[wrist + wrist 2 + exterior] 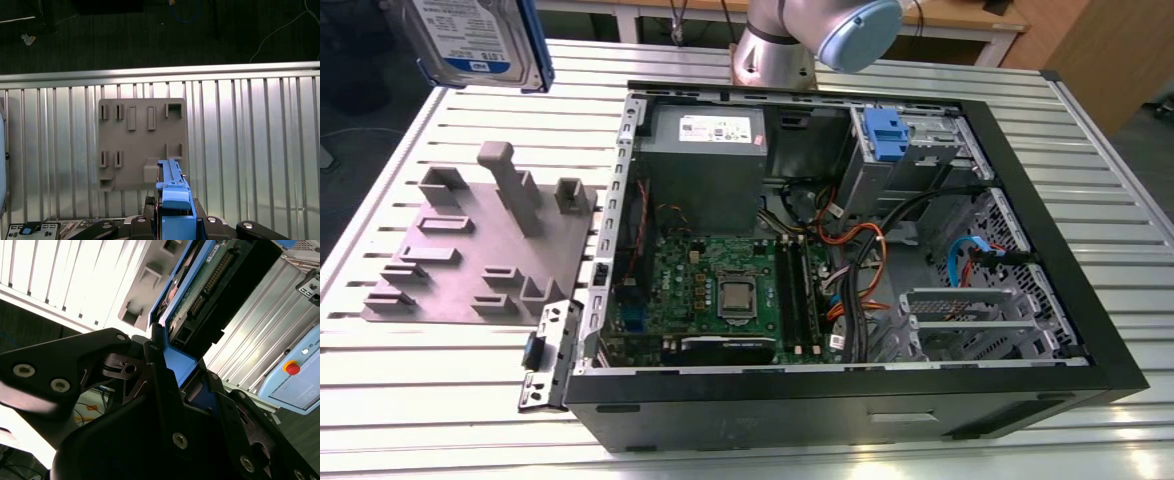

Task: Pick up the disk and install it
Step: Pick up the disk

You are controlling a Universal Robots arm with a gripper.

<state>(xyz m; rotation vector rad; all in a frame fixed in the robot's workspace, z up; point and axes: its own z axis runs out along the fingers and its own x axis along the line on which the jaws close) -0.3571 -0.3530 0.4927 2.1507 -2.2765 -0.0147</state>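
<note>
Claw (181, 371) pinched on the disk (470, 40) by its blue bracket (173, 197), edge-on and held high, touching nothing. That's prob. to clear the pegs of the grey fixture plate (142, 145) directly below claw. Open PC case (787, 415) sits off to claw's side on slatted worktop (427, 400). Inside it, orange/black cables (861, 250) crowd beside the empty drive cage (963, 318).
</note>
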